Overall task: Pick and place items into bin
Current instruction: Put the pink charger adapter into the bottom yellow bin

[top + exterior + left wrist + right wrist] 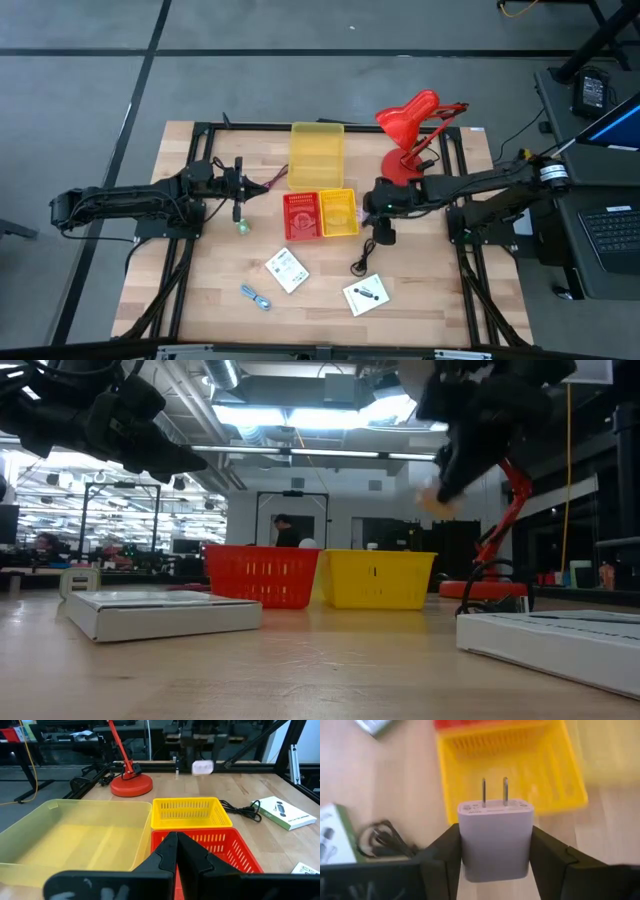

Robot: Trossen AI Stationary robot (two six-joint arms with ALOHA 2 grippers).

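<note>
My right gripper [368, 205] hovers just right of the small yellow basket [338, 213] and is shut on a white wall charger [495, 840]; the left wrist view shows that charger [202, 767] held well above the table. My left gripper [240, 192] is shut and empty [176, 851], raised left of the small red basket [300, 215]. On the wood lie a black cable [368, 250], two white packets [286, 270] [366, 294], a blue-and-silver tool [255, 296], a tiny green piece [242, 227] and a dark red cord [276, 180]. My right gripper pinches the white charger's body by its two opposite side faces [465, 845], one finger [442, 855] on each side. The two metal prongs [493, 790] point away from the wrist, past the fingertips. The charger is lifted clear of the table, near the yellow basket's edge.
A large pale-yellow bin [317, 152] stands behind the two small baskets. The red desk lamp [412, 125] rises at the far right, close to my right arm. A black frame [200, 130] borders the tabletop. Bare wood lies between the packets and the baskets.
</note>
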